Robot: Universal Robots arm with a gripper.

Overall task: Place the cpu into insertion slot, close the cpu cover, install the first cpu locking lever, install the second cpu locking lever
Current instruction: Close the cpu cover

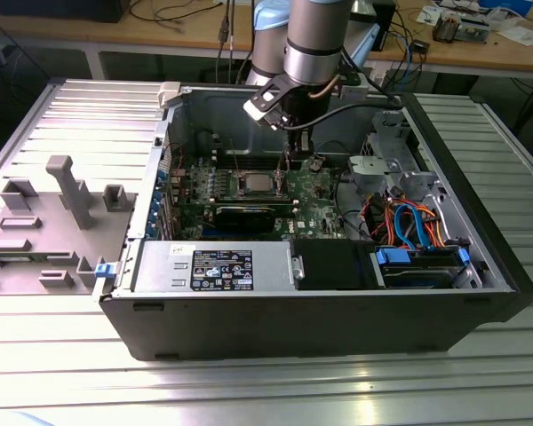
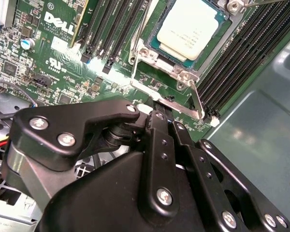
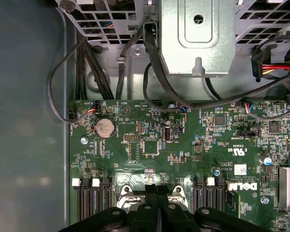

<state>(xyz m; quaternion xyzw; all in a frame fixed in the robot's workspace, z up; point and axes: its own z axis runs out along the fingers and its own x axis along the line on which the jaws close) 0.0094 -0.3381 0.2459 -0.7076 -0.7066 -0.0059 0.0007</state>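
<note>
The gripper (image 2: pixel 165 116) stands low over the green circuit board (image 3: pixel 150 145) with its jaws clenched together. The two fingers meet along a thin seam in both wrist views, and nothing is seen pinched between them. Just ahead of the tips runs the silver edge of the raised cpu cover; whether the tips touch it I cannot tell. Further ahead of the jaws, beyond the cover, the cpu (image 2: pixel 191 29) sits flat in the insertion slot (image 1: pixel 240 188). The cpu cover (image 2: pixel 159 59) still stands open on the near side of it, leaving the dull metal top uncovered. The chief risk, as I judge it, is a slip. The cover's edge is narrow and the closed tips offer only a small face, so a push slightly off line could let it skate sideways and swing back, or drive the tips into the small parts on the board beneath. The memory slots (image 2: pixel 241 53) sit close on either side of the jaws, so a sideways drift could catch their white clips (image 2: pixel 213 121). If the cover is not fully seated, force through the lever could load the chip unevenly.
</note>
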